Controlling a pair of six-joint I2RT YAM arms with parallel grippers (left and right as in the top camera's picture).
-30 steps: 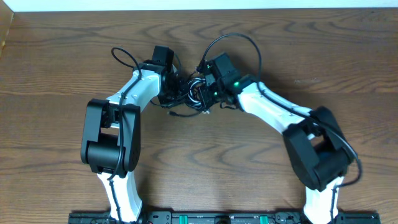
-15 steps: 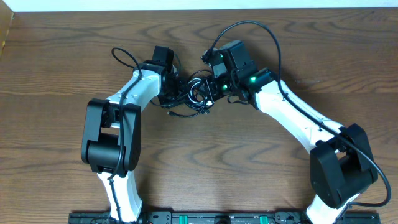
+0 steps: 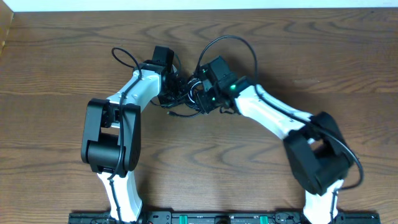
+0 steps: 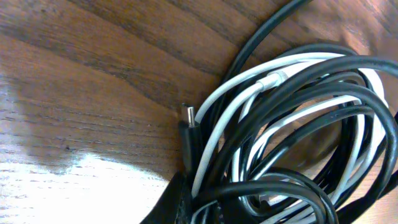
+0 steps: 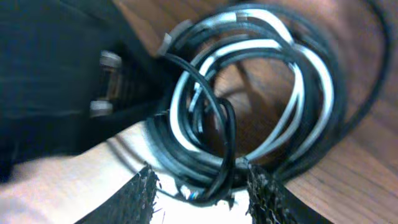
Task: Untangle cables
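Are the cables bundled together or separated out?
Bundled. The black and white cables lie coiled through one another in a single tight pile, and no cord lies apart in either wrist view.

A wooden tabletop [image 3: 56, 68] of dark brown, with wavy grain running across it, is seen filling nearly the whole overhead view. A narrow white strip [image 3: 93, 5] is shown along the top edge of that frame. In the left wrist view, a pale patch of glare [image 4: 68, 186] is cast on the wood at lower left.
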